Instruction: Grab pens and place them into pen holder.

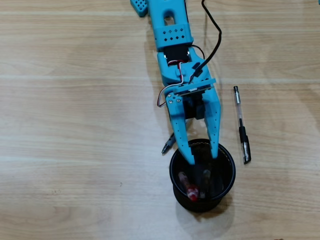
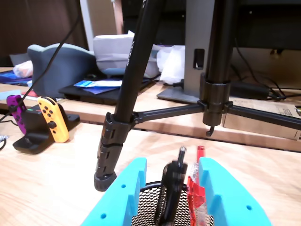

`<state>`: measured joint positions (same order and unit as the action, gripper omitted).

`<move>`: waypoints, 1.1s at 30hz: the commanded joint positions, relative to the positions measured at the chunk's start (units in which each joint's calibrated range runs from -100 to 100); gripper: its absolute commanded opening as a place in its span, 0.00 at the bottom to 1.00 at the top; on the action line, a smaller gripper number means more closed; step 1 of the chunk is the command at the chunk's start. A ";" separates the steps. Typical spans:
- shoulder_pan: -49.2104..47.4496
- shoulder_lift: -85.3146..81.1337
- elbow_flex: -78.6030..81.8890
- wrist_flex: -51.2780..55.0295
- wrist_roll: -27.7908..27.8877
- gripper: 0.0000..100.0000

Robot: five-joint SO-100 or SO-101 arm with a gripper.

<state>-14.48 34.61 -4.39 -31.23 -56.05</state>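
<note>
A black mesh pen holder (image 1: 227, 175) stands on the wooden table, and its rim shows in the wrist view (image 2: 150, 188). A red pen (image 1: 187, 189) and a black pen (image 1: 205, 181) stand inside it. My blue gripper (image 1: 203, 157) is open, its tips over the holder's rim. In the wrist view the gripper (image 2: 172, 162) straddles the black pen (image 2: 170, 188), with a gap to the left finger. The red pen (image 2: 196, 188) rests against the right finger. A black-and-clear pen (image 1: 241, 125) lies on the table right of the gripper. Another dark pen (image 1: 168, 143) pokes out left of the gripper, partly hidden.
In the wrist view a black tripod leg (image 2: 120, 122) stands on the table just ahead-left of the holder, with a second leg (image 2: 217, 66) behind. Game controllers on a dock (image 2: 47, 122) sit far left. A black cable (image 1: 216, 35) runs along the arm.
</note>
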 commanded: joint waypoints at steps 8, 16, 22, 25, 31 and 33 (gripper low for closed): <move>0.54 -16.92 9.67 -0.41 3.96 0.02; 0.91 -35.82 34.18 3.38 3.65 0.02; 1.91 -45.90 35.80 28.17 3.60 0.02; 2.00 -47.84 33.01 40.66 3.55 0.02; 2.00 -49.01 24.90 61.66 1.72 0.02; 2.00 -49.01 21.38 67.69 1.16 0.02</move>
<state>-12.95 -10.94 23.48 28.63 -54.23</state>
